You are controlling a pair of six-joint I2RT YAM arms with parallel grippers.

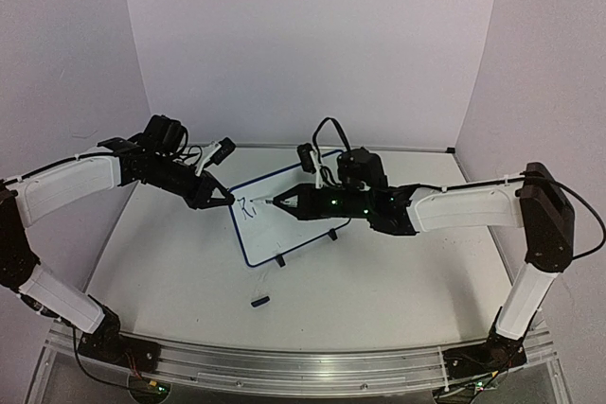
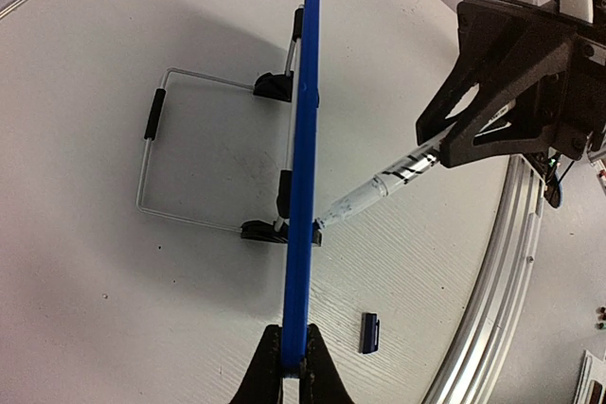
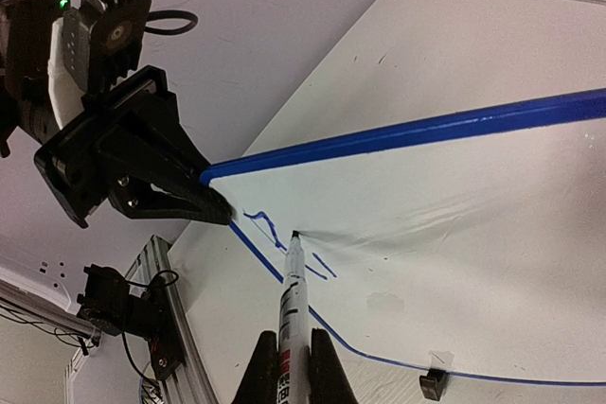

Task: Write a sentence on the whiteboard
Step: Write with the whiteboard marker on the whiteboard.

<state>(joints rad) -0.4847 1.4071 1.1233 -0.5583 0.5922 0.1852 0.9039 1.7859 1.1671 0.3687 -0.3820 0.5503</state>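
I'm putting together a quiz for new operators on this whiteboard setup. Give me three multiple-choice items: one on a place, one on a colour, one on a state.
1. Where does the small dark piece lie?
A. On the table, nearer the arm bases than the whiteboard
B. On the whiteboard's face
C. Against the back wall

2. What colour is the whiteboard's frame?
A. Red
B. Green
C. Blue

3. What state is the right gripper in?
A. Open and empty
B. Shut on the marker
C. Shut on the whiteboard's frame

Answers:
1 A: the top view shows it alone on the table in front of the board.
2 C: both wrist views show a blue edge.
3 B: the right wrist view shows the marker clamped between the fingers.
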